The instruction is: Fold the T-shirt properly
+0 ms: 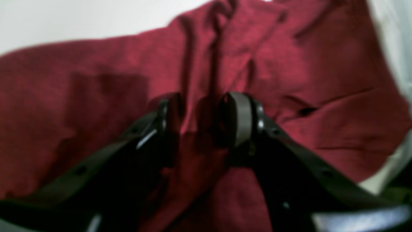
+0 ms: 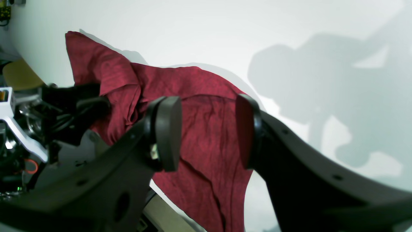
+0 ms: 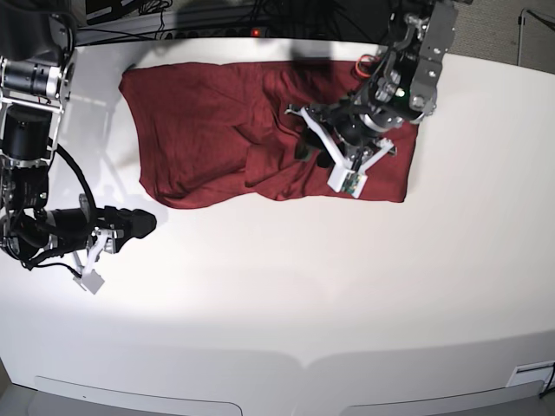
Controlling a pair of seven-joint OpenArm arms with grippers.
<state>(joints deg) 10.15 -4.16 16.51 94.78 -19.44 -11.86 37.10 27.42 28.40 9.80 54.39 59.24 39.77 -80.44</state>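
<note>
The maroon T-shirt [image 3: 199, 121] lies spread and wrinkled at the back of the white table [image 3: 303, 295]. My left gripper [image 3: 305, 143] is low over the shirt's right half. In the left wrist view, the left gripper [image 1: 204, 119] has its jaws open above a raised ridge of the T-shirt [image 1: 96, 96], and creases run from there. My right gripper [image 3: 143, 223] is just in front of the shirt's front left corner, above bare table. In the right wrist view, the right gripper [image 2: 207, 132] is open and empty, with the T-shirt [image 2: 193, 83] beyond it.
Dark cables [image 3: 217, 17] run along the table's back edge. The table's front edge [image 3: 286, 360] is near the bottom of the base view. The left arm's body [image 2: 64, 106] shows beside the shirt in the right wrist view.
</note>
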